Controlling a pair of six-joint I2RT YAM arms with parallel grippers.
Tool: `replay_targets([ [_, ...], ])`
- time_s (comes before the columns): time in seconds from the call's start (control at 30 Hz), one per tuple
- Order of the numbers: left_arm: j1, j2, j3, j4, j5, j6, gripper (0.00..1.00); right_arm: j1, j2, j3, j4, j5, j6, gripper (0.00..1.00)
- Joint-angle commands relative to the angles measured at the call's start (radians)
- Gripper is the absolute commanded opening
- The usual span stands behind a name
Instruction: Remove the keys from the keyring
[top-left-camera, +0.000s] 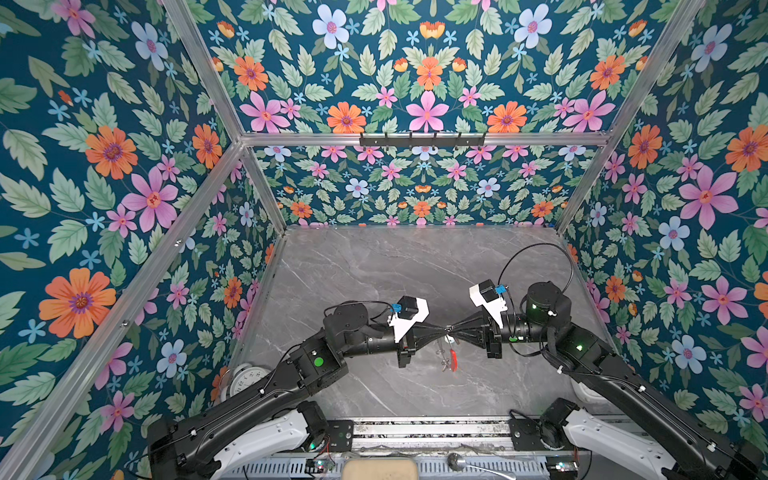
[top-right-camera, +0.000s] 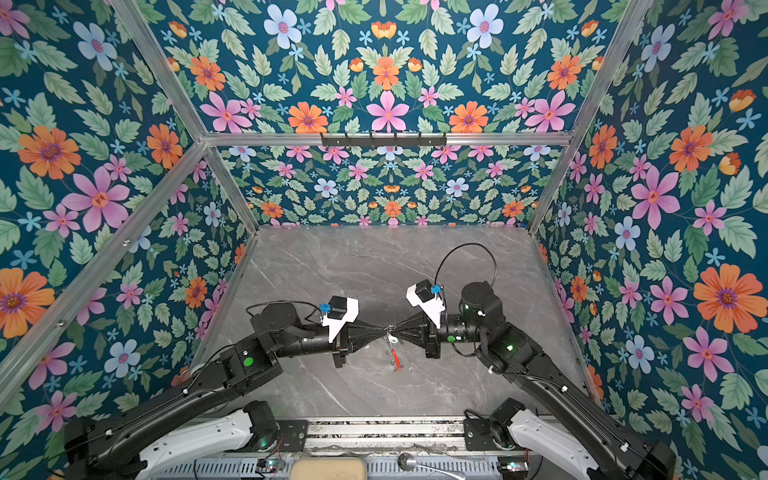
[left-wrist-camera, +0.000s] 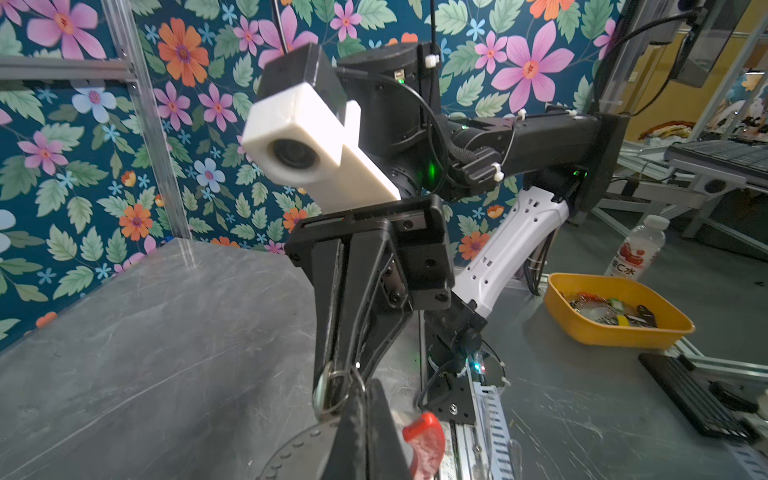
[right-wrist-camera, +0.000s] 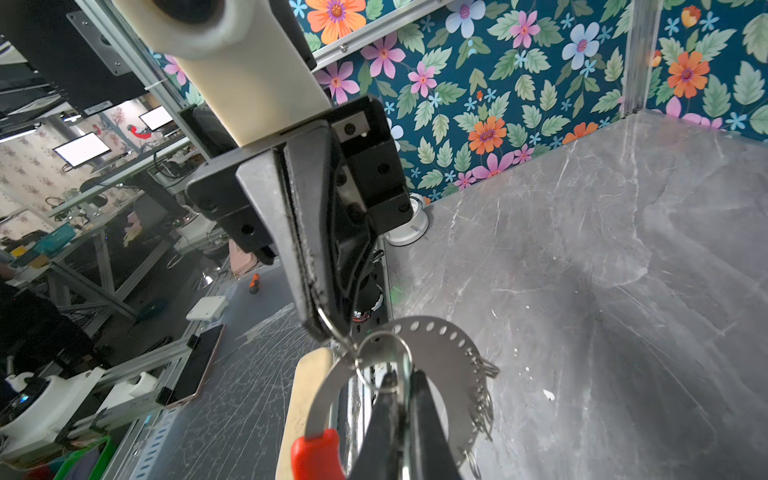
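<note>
In the lower centre of both top views, the left gripper (top-left-camera: 443, 331) and the right gripper (top-left-camera: 455, 331) are seen tip to tip above the grey table (top-left-camera: 374, 270). They are aligned on one line running left to right across the frame, and both sets of jaws are pressed together. In the right wrist view the left gripper's tips are seen pinched on a small wire ring (right-wrist-camera: 332, 328). The right gripper's own fingers (right-wrist-camera: 428, 428) are closed on a larger wire ring (right-wrist-camera: 384, 361) that passes through the end of the keyring (right-wrist-camera: 453, 345). The two rings appear to be linked between the tips. The keyring hangs from this pinch, its grey arc and red section (top-left-camera: 455, 360) trailing toward the bottom of the frame in the top views. Its long axis is thus laid across the line of the grippers. Its lower end hangs clear of the table. The keys cannot be made out with certainty; a pale blob (top-right-camera: 392, 339) just below the meeting point may be a tag. Neither arm is nearer, since both are at the rings. The coming move is judged to turn on that short link, worked along the grippers' common line while the band hangs below.
</note>
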Motion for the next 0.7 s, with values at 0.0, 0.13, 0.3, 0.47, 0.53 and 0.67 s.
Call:
replay_targets([
  [0.0,-0.001,-0.004,-0.044,0.302,-0.010,-0.021,0.00,-0.001,-0.024,-0.031,0.074,0.093,0.066,0.00],
  [0.13,-0.002,0.027,-0.066,0.397,-0.010,-0.014,0.00,0.000,-0.043,-0.079,0.122,0.113,0.106,0.00],
  [0.3,0.024,0.096,-0.044,0.413,0.029,-0.036,0.00,-0.001,-0.051,-0.113,0.146,0.145,0.121,0.00],
  [0.47,0.166,0.192,-0.055,0.602,0.205,-0.244,0.00,0.000,-0.067,-0.126,0.135,0.207,0.119,0.00],
  [0.53,0.174,0.224,-0.049,0.650,0.259,-0.267,0.00,-0.001,-0.062,-0.127,0.124,0.223,0.116,0.07],
  [0.67,0.187,0.251,-0.052,0.689,0.302,-0.276,0.00,-0.001,-0.050,-0.130,0.104,0.257,0.120,0.27],
])
